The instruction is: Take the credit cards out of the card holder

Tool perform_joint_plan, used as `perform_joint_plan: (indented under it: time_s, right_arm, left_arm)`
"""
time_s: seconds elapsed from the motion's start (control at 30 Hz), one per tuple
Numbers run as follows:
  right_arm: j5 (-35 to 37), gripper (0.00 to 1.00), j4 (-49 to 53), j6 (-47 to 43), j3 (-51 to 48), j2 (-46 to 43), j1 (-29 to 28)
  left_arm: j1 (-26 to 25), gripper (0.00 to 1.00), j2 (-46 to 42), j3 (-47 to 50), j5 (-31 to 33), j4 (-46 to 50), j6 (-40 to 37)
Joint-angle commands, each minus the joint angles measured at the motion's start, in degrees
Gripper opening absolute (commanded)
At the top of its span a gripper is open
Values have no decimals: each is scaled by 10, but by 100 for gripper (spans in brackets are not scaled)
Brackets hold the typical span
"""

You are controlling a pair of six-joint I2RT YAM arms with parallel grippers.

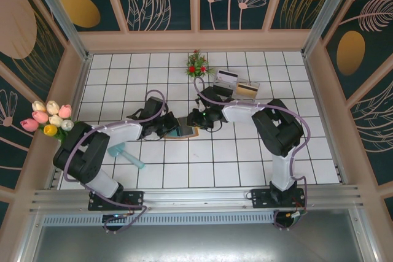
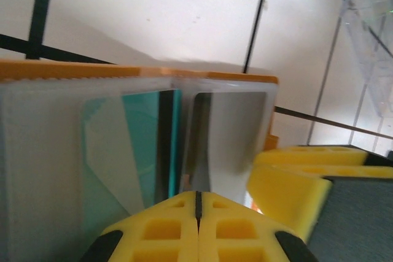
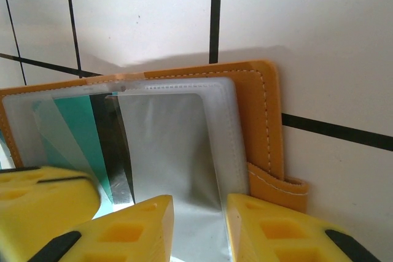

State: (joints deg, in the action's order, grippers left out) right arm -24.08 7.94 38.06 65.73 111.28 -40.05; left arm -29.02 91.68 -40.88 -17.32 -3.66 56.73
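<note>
**A:** Nearest the arm bases?

**B:** A teal-green plastic T-shaped tool (image 1: 120, 151), loose on the white tiled table (image 1: 245, 157). It lies nearer than the small orange-brown leather-like folding card holder (image 1: 187, 132) and to its left, apart from it.

**A:** The holder itself?

**B:** Open and flat, clear plastic pockets (image 3: 172, 145) facing up. A teal card (image 2: 132, 151) sits inside its left pocket, seen through the plastic. The right pocket looks grey and glossy.

**A:** Left gripper (image 2: 198, 204)?

**B:** At the holder's middle, over the line between the two pockets. Yellow pads (image 2: 159, 231) are pressed together with only a seam between them. Whether anything thin is pinched there, cannot tell.

**A:** Right gripper (image 3: 199, 225)?

**B:** Also back from the near edge, over the holder's right pocket, just beside the left one. Fingers (image 3: 276, 231) stand apart, with the clear pocket showing in the gap.

**A:** Beyond the holder?

**B:** A clear plastic tray (image 1: 236, 84), beyond and to the right, well apart. It carries a white card with a dark stripe (image 1: 226, 78) and an orange-tan card (image 1: 247, 90). Farthest, almost straight beyond the holder, a red-flowered sprig (image 1: 196, 64).
</note>
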Motion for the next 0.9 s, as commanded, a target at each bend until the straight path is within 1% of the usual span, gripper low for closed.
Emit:
perform_joint_plan:
  time_s: [0.0, 0.07, 0.13, 0.2, 0.27, 0.4, 0.47, 0.5, 0.7, 0.87]
  right_arm:
    - [8, 31, 22, 4, -20, 3, 5]
    - [7, 31, 23, 1, -22, 3, 6]
    - [8, 31, 25, -1, -23, 4, 6]
    - [9, 31, 26, -3, -25, 4, 7]
    - [9, 31, 25, -4, -27, 4, 7]
    - [5, 31, 22, -4, -30, 7, 7]
    - [4, 31, 22, -4, -30, 8, 7]
    - [4, 31, 22, -4, -29, 9, 7]
    - [4, 31, 27, -8, -29, 14, 7]
    - [6, 31, 31, -8, -30, 21, 7]
  left_arm:
    - [1, 7, 20, -3, 23, -17, -6]
    - [6, 12, 27, -4, 22, -20, -17]
    - [14, 17, 33, 6, -9, -51, -23]
    - [20, 22, 40, 14, -56, -90, -31]
    - [23, 24, 46, 11, -73, -92, -46]
    - [36, 23, 62, 16, -95, -95, -54]
    - [42, 22, 61, 28, -108, -114, -52]
    - [45, 22, 78, 31, -115, -119, -52]
    - [52, 22, 103, 50, -174, -174, -62]
    - [57, 17, 102, 64, -195, -208, -75]
